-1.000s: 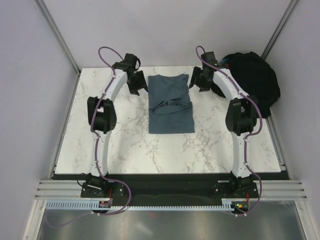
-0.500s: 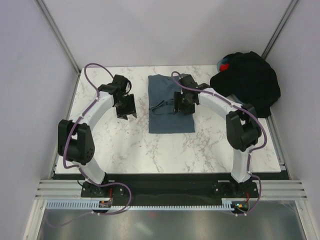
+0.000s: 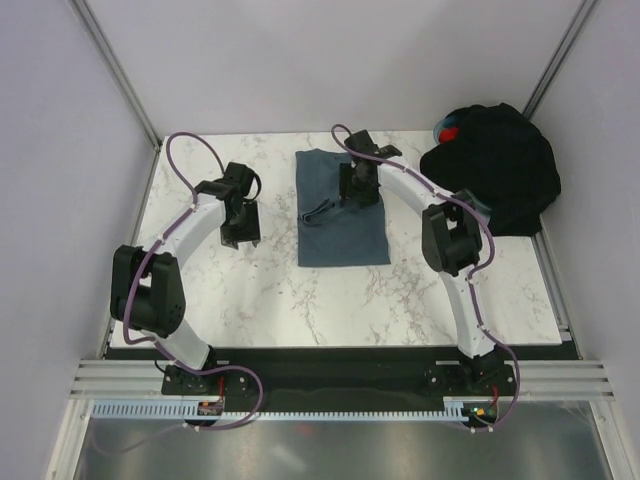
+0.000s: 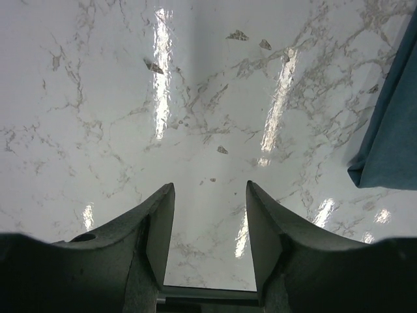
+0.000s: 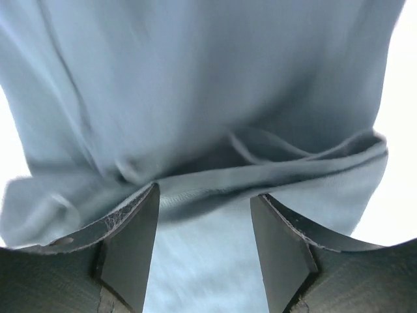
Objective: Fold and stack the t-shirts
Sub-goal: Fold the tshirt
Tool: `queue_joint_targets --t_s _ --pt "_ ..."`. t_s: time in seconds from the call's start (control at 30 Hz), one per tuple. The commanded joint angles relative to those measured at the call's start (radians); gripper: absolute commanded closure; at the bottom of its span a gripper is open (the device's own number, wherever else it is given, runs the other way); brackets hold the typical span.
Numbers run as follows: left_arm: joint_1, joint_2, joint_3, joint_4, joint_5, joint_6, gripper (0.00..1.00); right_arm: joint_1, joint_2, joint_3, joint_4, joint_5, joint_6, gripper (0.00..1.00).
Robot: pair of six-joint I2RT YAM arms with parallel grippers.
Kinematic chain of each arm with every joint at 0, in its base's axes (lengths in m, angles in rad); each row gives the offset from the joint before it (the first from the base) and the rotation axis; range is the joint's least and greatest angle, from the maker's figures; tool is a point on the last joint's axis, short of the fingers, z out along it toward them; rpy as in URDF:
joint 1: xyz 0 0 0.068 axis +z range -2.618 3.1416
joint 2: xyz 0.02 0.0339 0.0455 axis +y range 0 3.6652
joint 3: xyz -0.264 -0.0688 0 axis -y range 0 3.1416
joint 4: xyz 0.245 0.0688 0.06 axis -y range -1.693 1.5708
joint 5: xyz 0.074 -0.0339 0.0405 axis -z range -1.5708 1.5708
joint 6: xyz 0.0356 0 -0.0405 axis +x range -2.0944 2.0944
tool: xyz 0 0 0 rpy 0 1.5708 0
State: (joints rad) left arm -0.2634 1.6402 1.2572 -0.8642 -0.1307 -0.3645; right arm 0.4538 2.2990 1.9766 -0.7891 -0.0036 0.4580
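Note:
A slate blue-grey t-shirt (image 3: pixel 340 225) lies folded flat at the middle back of the marble table, its collar near the middle. My right gripper (image 3: pixel 360 195) is open and hangs just over the shirt; in the right wrist view its open jaws (image 5: pixel 203 215) straddle the collar fold of the shirt (image 5: pixel 215 78). My left gripper (image 3: pixel 240 232) is open and empty over bare marble to the shirt's left; in the left wrist view (image 4: pixel 210 215) the shirt's edge (image 4: pixel 391 137) shows at the right. A heap of black t-shirts (image 3: pixel 498 168) sits at the back right.
The marble table (image 3: pixel 250 290) is walled by pale panels at left, back and right. A red and blue object (image 3: pixel 447 130) peeks out behind the black heap. Purple cables run along both arms.
My right gripper has moved from the back right in over the blue-grey shirt. My left gripper has moved from the shirt's back left corner nearer and leftward over bare table.

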Motion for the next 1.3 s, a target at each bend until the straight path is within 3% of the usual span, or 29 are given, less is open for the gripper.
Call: queue_joint_targets --t_s 0.0,0.17,0.23,0.3,0.33,0.47,0.67,0.7,0.77,0.97,1.27 --pt "0.003 -0.046 -0.01 0.021 -0.037 0.044 0.45 -0.017 0.104 0.204 -0.073 0.054 -0.015 0.34" --pt "0.001 -0.056 -0.022 0.025 -0.03 0.045 0.45 -0.079 0.252 0.532 -0.076 -0.034 0.048 0.32" --pt "0.001 -0.057 -0.03 0.037 -0.024 0.042 0.45 -0.102 0.24 0.541 -0.064 -0.1 0.074 0.32" --pt "0.001 -0.054 -0.03 0.047 0.011 0.041 0.45 -0.106 0.144 0.361 0.023 -0.124 0.064 0.3" --pt "0.003 -0.052 -0.03 0.05 0.032 0.039 0.45 -0.104 0.099 0.36 0.024 -0.13 0.064 0.3" --pt "-0.003 -0.069 -0.057 0.105 0.178 0.009 0.45 -0.106 -0.125 -0.03 0.123 -0.115 0.027 0.26" --pt "-0.013 -0.109 -0.191 0.245 0.338 -0.157 0.41 -0.107 -0.473 -0.549 0.273 -0.218 -0.002 0.23" --pt "-0.016 -0.118 -0.209 0.272 0.354 -0.171 0.3 -0.109 -0.496 -0.599 0.286 -0.229 -0.002 0.23" --pt "-0.028 -0.149 -0.258 0.345 0.367 -0.214 0.19 -0.109 -0.553 -0.736 0.333 -0.252 0.007 0.25" --pt "-0.062 -0.149 -0.292 0.425 0.394 -0.248 0.17 -0.11 -0.618 -0.988 0.465 -0.276 0.03 0.3" --pt "-0.115 -0.103 -0.295 0.468 0.373 -0.287 0.22 -0.116 -0.621 -1.102 0.554 -0.277 0.011 0.29"
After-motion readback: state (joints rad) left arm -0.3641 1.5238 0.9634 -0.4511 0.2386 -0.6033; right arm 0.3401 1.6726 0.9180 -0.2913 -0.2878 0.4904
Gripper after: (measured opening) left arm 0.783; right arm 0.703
